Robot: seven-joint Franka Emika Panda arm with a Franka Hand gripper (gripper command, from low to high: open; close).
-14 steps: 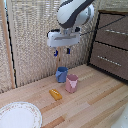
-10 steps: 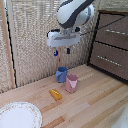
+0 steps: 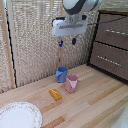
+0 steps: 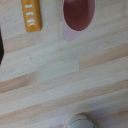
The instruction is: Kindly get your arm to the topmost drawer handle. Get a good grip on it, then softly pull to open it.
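The white arm hangs at the top middle of the exterior view. Its gripper points down, with blue-tipped fingers apart and nothing between them. It is high above the table, well to the exterior view's left of the dark brown cabinet. The shallow top drawer looks shut. Its handle shows only as a thin, faint bar. Two taller drawer fronts below carry silver bars. The wrist view shows the table and things on it, not the fingers or the drawer.
A blue cup and a pink cup stand on the wooden table below the gripper. A yellow block and a white plate lie nearer. The wrist view shows the pink cup and yellow block. A woven screen stands behind.
The arm and gripper have shifted slightly toward the exterior view's right. Cups, block, plate and drawers have not moved.
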